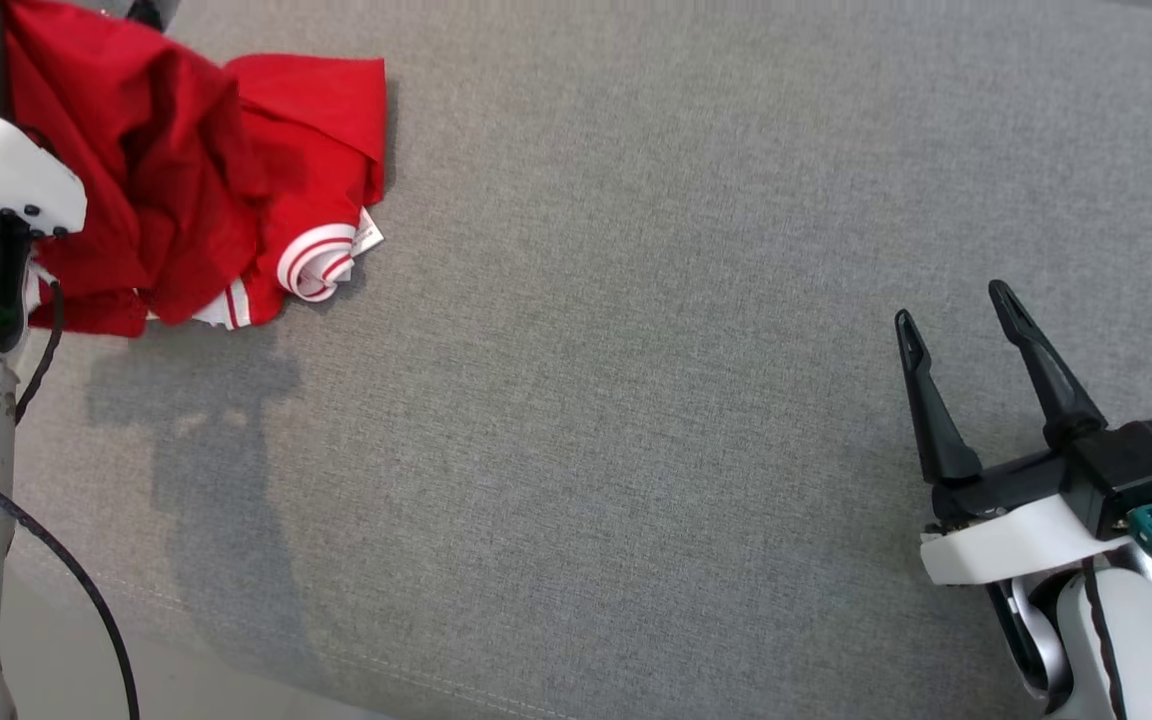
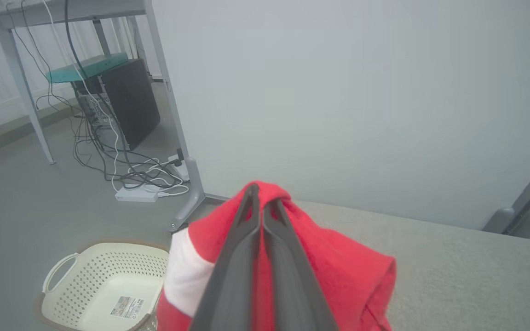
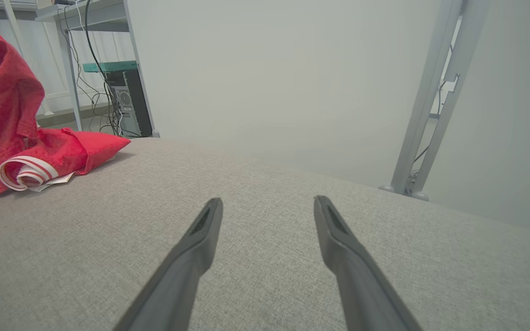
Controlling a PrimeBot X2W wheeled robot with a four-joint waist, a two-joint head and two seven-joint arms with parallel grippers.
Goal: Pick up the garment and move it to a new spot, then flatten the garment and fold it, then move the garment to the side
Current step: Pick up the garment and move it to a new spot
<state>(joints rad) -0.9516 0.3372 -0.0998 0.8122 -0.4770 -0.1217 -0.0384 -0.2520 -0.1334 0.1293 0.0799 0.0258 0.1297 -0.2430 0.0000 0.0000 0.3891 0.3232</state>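
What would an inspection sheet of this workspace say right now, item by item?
Surface: grey woven fabric surface, garment at its far left in the head view.
Job's things: crumpled red garment with white-striped cuffs, one part held up, the rest lying on the surface.
Clutter: nothing seen on the surface; white perforated plastic basket on the floor beside it.
Pincers: left pincer shut on the garment; right pincer open, holding nothing, over the surface.
Cables: tangled black and white cables on the floor by a white power strip.
Surroundings: pale wall; black computer tower under a metal-legged desk.
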